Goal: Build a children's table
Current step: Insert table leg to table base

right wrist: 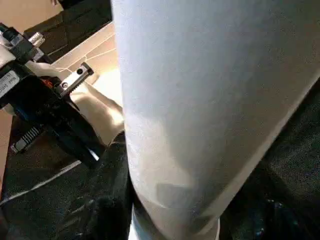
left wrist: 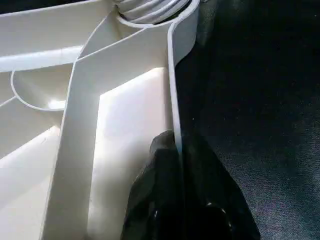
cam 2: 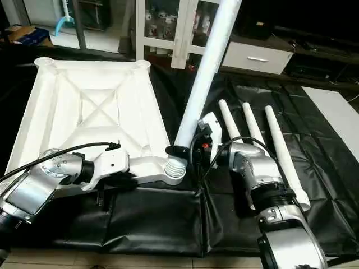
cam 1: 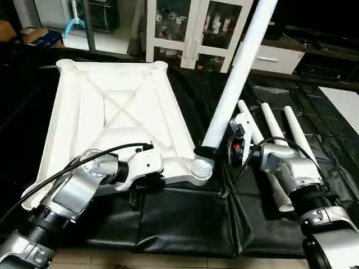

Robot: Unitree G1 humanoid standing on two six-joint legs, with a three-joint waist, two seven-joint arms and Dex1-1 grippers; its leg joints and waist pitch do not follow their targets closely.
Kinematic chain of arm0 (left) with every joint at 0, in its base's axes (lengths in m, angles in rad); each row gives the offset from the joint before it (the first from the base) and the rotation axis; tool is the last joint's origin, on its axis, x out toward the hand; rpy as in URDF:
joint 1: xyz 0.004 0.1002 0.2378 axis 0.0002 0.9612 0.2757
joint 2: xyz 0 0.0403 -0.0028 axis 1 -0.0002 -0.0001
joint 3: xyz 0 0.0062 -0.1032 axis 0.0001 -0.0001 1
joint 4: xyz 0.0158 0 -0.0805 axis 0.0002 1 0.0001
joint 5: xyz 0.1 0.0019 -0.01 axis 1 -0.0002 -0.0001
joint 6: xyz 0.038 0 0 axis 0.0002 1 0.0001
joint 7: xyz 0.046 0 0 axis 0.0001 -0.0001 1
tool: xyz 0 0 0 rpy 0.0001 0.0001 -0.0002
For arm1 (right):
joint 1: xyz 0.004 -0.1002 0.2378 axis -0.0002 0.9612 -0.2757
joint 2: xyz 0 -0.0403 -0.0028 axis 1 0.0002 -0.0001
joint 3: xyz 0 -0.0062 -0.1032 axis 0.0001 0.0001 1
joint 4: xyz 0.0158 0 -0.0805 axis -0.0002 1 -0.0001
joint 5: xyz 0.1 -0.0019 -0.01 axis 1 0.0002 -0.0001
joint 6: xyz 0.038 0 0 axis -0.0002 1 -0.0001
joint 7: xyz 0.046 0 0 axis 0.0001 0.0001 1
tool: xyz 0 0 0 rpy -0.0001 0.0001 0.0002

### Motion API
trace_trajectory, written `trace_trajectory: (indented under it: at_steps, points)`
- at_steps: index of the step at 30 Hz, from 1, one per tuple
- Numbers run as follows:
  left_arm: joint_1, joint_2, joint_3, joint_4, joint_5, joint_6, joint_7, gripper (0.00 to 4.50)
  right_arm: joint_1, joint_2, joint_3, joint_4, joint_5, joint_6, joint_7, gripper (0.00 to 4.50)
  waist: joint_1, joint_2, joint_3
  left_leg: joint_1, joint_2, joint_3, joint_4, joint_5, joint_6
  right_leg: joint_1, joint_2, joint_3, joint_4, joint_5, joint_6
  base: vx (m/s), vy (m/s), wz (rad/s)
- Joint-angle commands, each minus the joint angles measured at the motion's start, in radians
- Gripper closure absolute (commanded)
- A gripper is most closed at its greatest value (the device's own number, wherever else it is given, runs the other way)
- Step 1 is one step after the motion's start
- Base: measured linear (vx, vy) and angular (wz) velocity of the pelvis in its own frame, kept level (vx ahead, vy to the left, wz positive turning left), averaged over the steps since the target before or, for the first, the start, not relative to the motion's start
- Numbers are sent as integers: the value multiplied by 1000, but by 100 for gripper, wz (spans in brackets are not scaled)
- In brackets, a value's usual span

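Both grippers work: left gripper (left wrist: 175, 200) pinches the top's (cam 1: 112, 106) rim steady, right gripper (cam 1: 216, 150) clasps a leg (cam 1: 238, 73) over the near corner socket (cam 1: 202, 168).

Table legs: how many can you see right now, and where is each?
4. One leg stands tilted at the tabletop's near corner socket, in the right gripper. Three spare legs lie side by side on the black sheet beside it.

White glass-fronted cabinet (cam 1: 185, 28) behind
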Motion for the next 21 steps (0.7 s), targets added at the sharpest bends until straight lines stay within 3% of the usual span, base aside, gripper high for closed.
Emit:
trace_trajectory:
  at_steps: [1,4,8,11,16,21]
  points:
    - [9,1,-29,16,10,-7,-10,450,9,-27,31,52,-93,-27,-36,264,-6,20,-47,27,41,-16,-61,-202,-27,22,-72,42,-63,-130,-219,0,0,0]
    - [11,1,-29,16,11,-9,-9,450,12,-20,45,66,-111,-47,-40,264,-7,22,-49,28,43,-18,-62,-229,-41,21,-74,42,-65,-161,-210,0,0,0]
    - [10,0,-30,14,10,-6,-10,450,28,-7,60,67,-131,-64,-45,264,-12,16,-45,27,42,-20,-64,-256,-43,18,-73,42,-68,-192,-202,0,0,0]
    - [14,-1,-31,9,10,-4,-7,450,48,3,70,71,-135,-88,-64,264,-14,18,-48,27,43,-21,-63,-256,-45,18,-73,42,-68,-191,-198,0,0,0]
    - [16,0,-31,9,9,-3,-7,450,82,19,52,76,-139,-129,-129,264,-18,16,-46,28,43,-23,-66,-291,-53,15,-73,42,-73,-229,-187,0,0,0]
    - [14,1,-31,11,10,-5,-7,450,126,27,10,95,-134,-172,-204,264,-24,19,-41,33,43,-31,-71,-391,-75,4,-73,41,-86,-342,-161,0,0,0]
